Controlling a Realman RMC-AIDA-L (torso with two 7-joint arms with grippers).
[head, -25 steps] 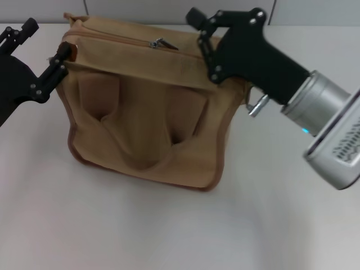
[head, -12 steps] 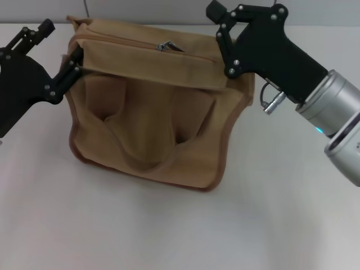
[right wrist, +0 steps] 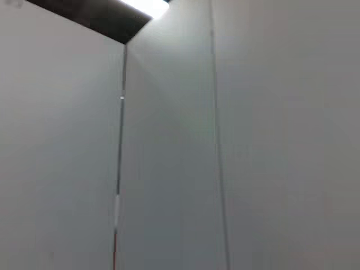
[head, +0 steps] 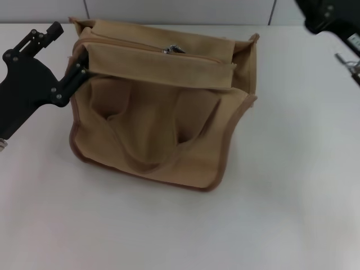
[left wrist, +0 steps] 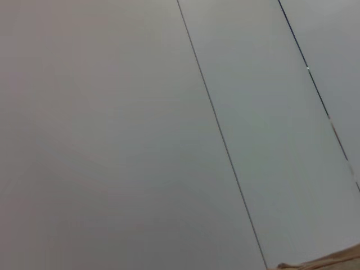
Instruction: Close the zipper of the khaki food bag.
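White desk [head: 281, 225] carries everything. At its left, the left gripper [head: 76, 67] pinches the khaki food bag [head: 152, 124] by its upper corner, jaws part open. Mid-top, the zipper [head: 174, 49] pull sits partway along. Far right, the right gripper [head: 332, 17] is raised; jaws unseen. Risk: the soft corner slipping, so the bag drags with the pull.

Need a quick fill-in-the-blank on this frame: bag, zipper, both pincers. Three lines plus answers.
1. The left pincer touches the khaki food bag at its ____ end.
2. The silver pull tab of the zipper lies on the bag's ____ panel.
3. The right pincer is out of view; only part of the right arm shows in the head view's upper ____ corner.

Answers: left; top; right
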